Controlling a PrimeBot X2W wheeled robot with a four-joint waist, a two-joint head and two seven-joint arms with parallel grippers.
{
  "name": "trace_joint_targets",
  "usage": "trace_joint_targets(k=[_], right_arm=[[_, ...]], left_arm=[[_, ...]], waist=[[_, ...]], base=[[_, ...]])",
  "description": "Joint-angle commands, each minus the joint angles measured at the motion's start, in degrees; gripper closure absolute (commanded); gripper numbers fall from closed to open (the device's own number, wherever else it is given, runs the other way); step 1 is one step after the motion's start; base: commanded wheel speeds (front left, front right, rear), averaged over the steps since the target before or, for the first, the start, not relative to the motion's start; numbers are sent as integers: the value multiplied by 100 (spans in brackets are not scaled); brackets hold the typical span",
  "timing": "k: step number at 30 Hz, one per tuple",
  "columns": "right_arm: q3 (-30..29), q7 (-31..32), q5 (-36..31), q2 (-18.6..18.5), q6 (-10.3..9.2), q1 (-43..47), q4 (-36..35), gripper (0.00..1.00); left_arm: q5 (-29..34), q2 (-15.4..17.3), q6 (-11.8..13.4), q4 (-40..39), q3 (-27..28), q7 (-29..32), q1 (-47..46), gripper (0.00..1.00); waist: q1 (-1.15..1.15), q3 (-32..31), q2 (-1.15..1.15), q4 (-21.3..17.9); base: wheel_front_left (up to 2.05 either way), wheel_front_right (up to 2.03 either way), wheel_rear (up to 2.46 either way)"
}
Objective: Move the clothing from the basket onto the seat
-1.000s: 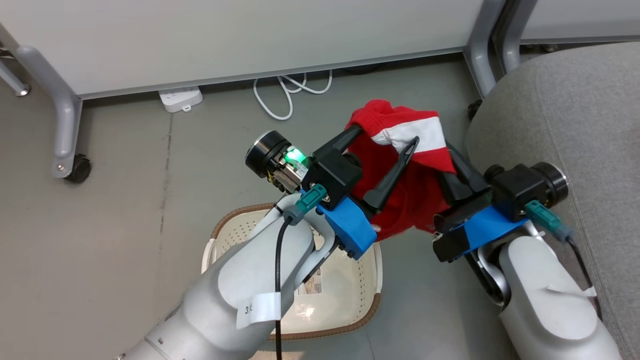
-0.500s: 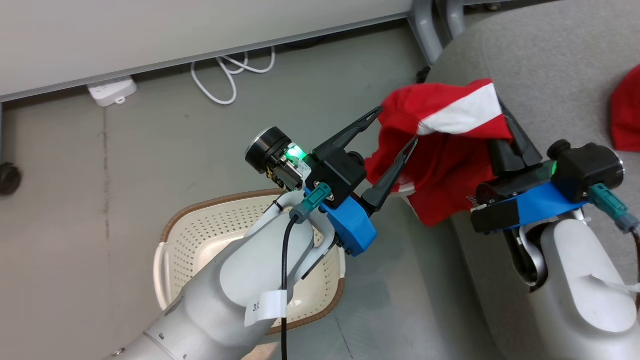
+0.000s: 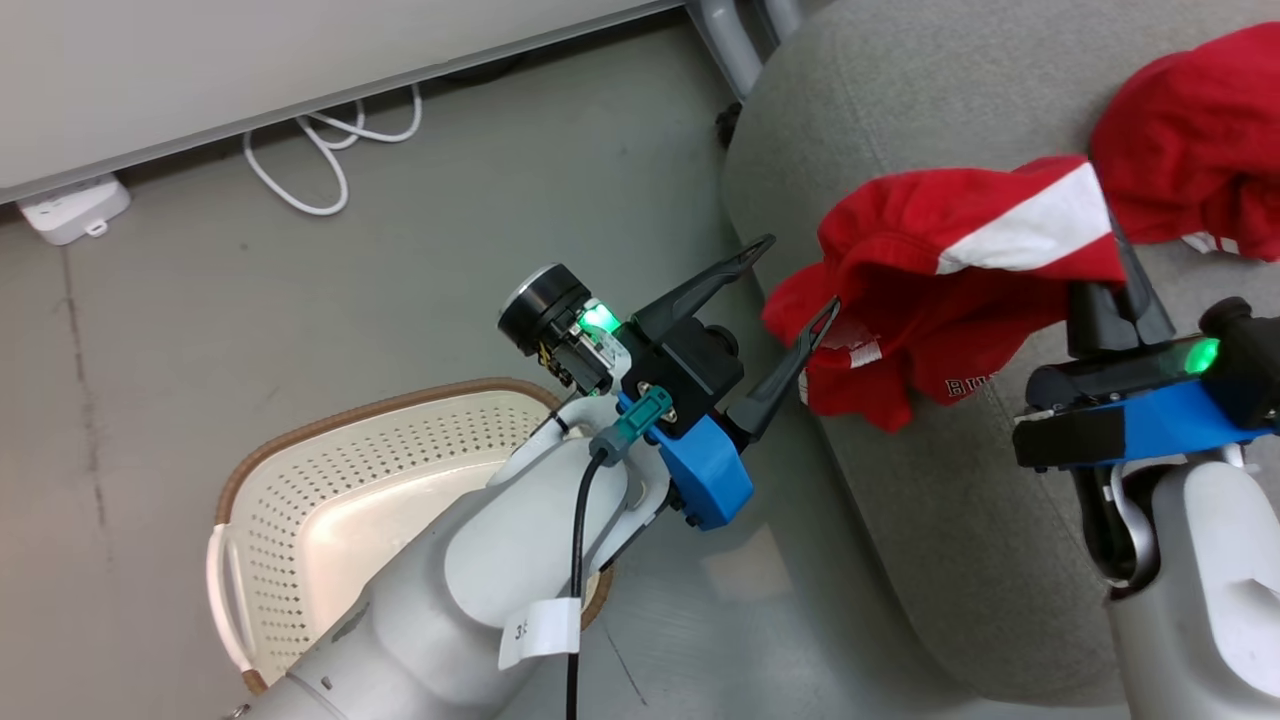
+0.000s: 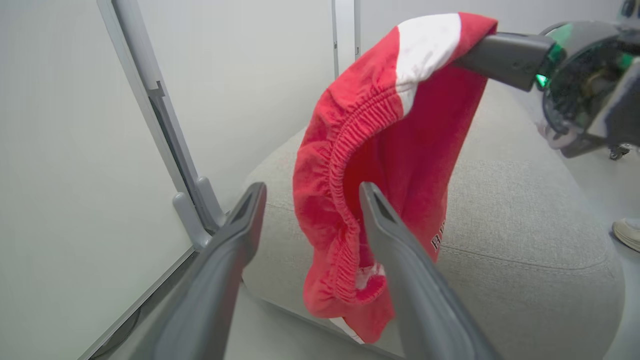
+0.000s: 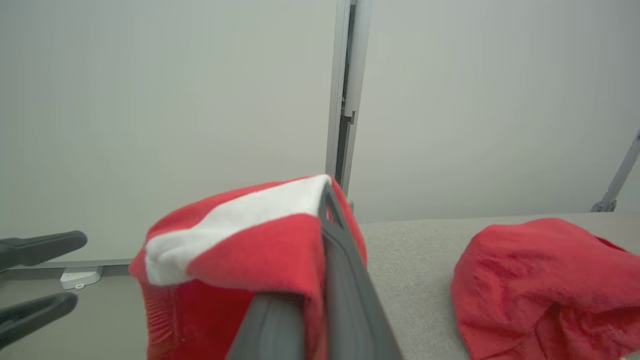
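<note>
The right fingers (image 3: 1125,300) are pressed together on the red garment with the white band (image 3: 950,260), pinching it at that band close to their tips. The cloth drapes over them and hangs down to their left. The left fingers (image 3: 818,325) are spread wide and hold nothing. In the left wrist view the garment's gathered elastic edge hangs in the gap between them; whether either finger touches it I cannot tell.

The held garment hangs over the rounded near corner of the grey seat (image 3: 950,520), which lies below and beyond both pairs of fingers. Past the right fingers' tips, a second red garment (image 3: 1190,130) lies bunched on top of the seat, apart from the held one.

Behind the left fingers, partly under that arm's pale forearm, the basket (image 3: 330,480) sits on the grey floor (image 3: 400,300) beside the seat. Farther off to the left fingers' side, a looped white cable (image 3: 320,170) and a white power strip (image 3: 72,208) lie at the foot of a pale wall panel (image 3: 250,60).
</note>
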Motion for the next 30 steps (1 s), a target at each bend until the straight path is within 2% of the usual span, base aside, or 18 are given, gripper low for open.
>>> trace_joint_targets(k=[1,15,30], right_arm=[[-35,-5,3,18,1,71,-45,100],[-732,-5,52,109,1,552,-263,100],[-830,-5,2,77,1,623,-259,100]], left_arm=[[20,33,-13,7,-9,-15,57,0],[126,14,-146,104,-297,-15,152,0],[74,-13,-179,57,-422,-15,212,0]], waist=[[0,46,0,-84],[0,137,0,-576],[0,135,0,-642]], base=[[0,0,0],[0,0,0],[0,0,0]])
